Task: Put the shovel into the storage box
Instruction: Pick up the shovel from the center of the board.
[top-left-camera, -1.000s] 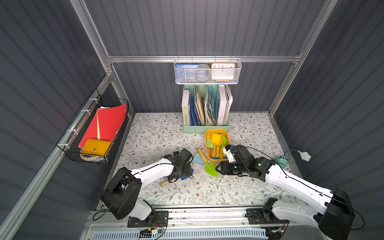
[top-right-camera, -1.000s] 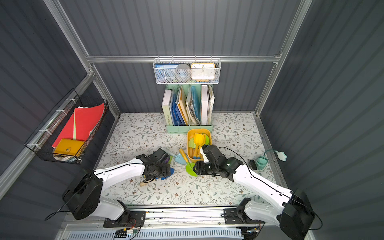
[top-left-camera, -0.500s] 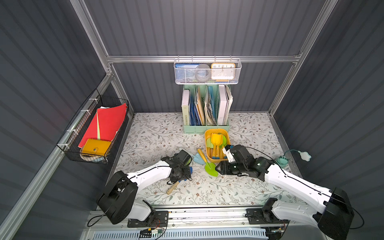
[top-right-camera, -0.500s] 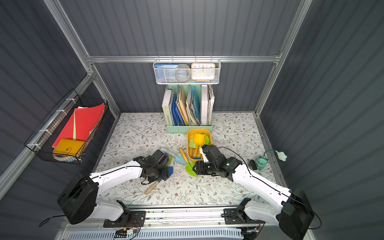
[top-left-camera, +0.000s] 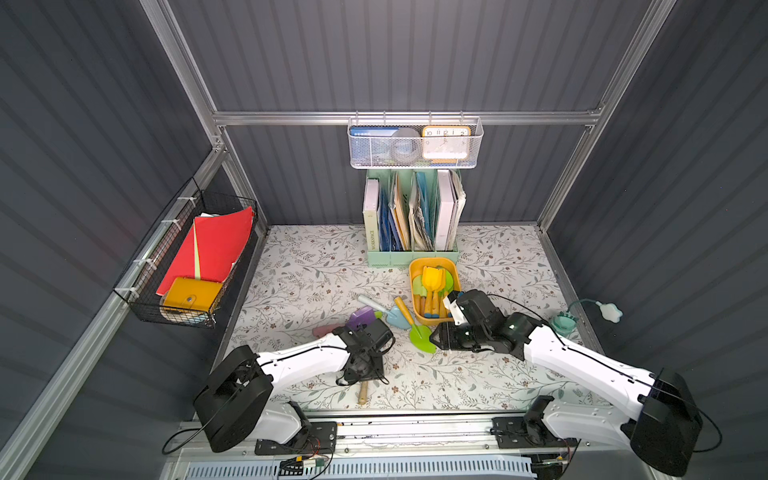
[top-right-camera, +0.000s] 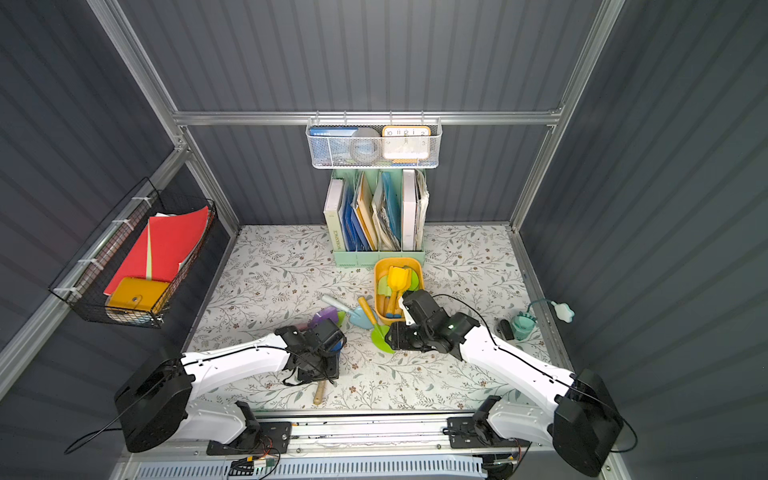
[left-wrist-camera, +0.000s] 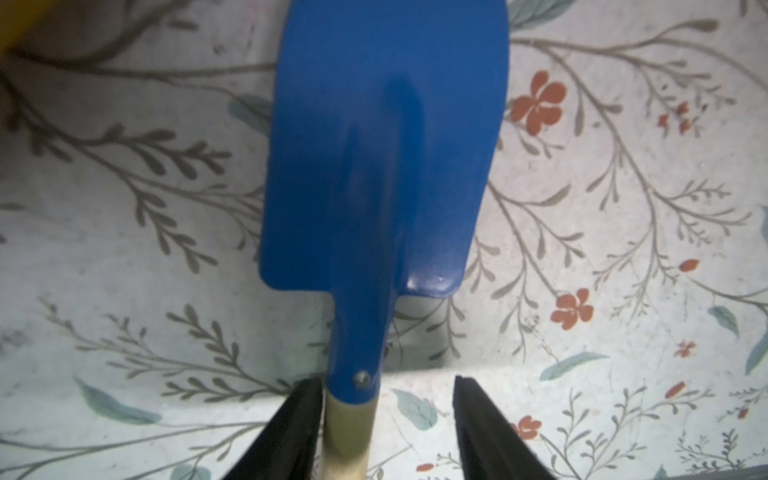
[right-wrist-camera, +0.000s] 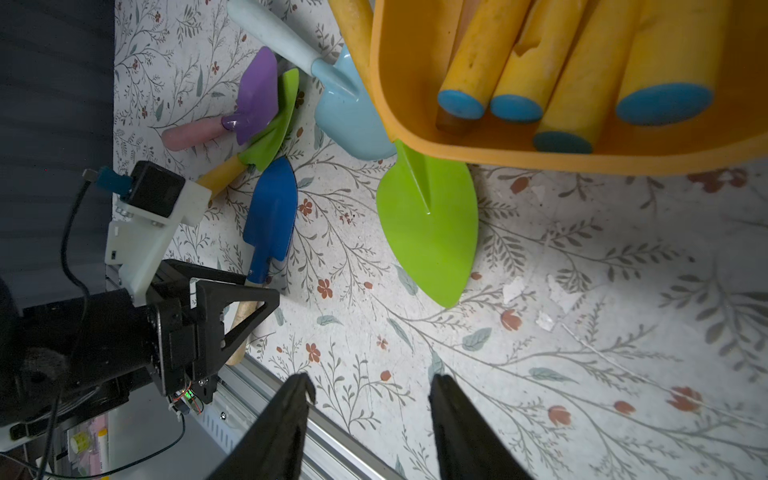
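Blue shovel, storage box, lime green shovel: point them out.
blue shovel (left-wrist-camera: 382, 166): left wrist view, blade.
storage box (right-wrist-camera: 582, 163): right wrist view, rim.
lime green shovel (right-wrist-camera: 432, 241): right wrist view, blade.

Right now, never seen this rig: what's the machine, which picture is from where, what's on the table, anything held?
Two white robot arms stand at the table's front edge, each ending in a two-fingered tool. The two wide pictures come from one overhead stereo camera, so they nearly match. The two close ones come from a camera on each wrist, looking out past that arm's tool. On the floral table lie toy shovels, among them a blue shovel, a green shovel, a light blue shovel and a purple shovel. The orange storage box already holds several more. The left tool straddles the blue shovel's wooden handle: one finger touches it, the other stands apart, so nothing is gripped yet. The right tool is open and empty, near the green shovel.
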